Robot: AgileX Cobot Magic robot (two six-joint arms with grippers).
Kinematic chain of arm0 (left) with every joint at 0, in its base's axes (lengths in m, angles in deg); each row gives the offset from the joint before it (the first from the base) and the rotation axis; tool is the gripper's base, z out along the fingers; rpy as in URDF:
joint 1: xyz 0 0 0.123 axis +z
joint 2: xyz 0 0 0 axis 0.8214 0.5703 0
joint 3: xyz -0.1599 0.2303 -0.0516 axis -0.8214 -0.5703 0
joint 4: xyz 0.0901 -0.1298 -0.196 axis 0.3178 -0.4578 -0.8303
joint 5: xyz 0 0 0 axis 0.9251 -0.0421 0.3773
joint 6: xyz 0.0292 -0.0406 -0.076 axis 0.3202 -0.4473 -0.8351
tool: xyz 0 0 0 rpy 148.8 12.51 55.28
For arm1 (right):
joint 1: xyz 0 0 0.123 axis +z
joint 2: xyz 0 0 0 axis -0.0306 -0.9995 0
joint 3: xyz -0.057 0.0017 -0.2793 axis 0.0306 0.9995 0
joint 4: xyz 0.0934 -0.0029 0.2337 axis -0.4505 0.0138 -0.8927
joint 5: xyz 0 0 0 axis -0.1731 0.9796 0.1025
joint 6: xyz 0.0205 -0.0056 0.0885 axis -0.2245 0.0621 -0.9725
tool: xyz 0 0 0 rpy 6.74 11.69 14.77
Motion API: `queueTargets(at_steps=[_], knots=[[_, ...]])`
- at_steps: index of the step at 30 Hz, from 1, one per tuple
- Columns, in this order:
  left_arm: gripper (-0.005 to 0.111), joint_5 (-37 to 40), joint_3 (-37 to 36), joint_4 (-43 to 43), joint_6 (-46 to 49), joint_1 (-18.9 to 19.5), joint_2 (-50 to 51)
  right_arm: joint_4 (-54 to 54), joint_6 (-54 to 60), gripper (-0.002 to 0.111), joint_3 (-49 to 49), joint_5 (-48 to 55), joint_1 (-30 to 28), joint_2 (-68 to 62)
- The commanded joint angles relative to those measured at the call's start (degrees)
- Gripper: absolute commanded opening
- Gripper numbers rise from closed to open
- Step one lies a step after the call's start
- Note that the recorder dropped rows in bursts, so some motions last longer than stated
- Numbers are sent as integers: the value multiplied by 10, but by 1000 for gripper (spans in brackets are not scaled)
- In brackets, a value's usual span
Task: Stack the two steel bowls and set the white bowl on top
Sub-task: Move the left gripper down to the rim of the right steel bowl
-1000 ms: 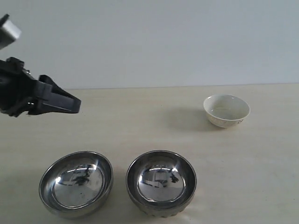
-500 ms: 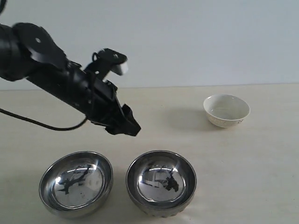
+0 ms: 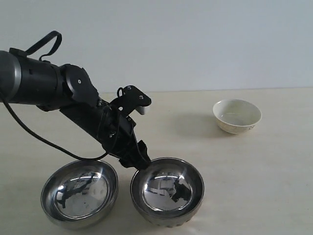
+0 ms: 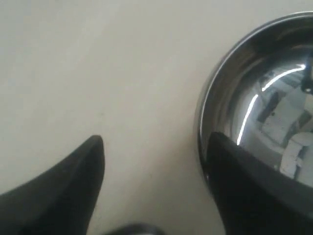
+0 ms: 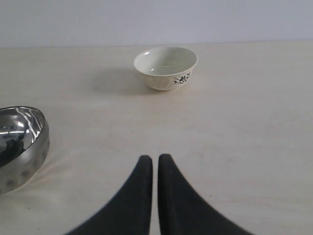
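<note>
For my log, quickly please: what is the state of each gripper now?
Left gripper: open, holding nothing, at the rim of a steel bowl.
Right gripper: shut, empty.

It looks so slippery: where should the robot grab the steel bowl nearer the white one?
Probably the thin rim of that steel bowl, from above, one finger inside, one outside: its smooth round wall offers nothing else. The open left gripper straddles that rim.

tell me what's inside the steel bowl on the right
Only reflections show in the right steel bowl. One of the left gripper's fingers sits over its rim and hides part of the inside, so that patch cannot be checked.
</note>
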Motion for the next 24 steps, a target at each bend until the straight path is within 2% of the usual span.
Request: queueTargets(at_steps=[1,6,20,24], knots=[[57,-7,3,-6,2,-18,10,4,1,0,0,-4,-2,3],[57,-3,14,-6,2,-34,11,4,1,0,0,-4,-2,3],[55,-2,14,-11,-13,-34,47,4,1,0,0,-4,-2,3],[22,-18,14,-11,-4,-34,45,4,1,0,0,-4,-2,3]])
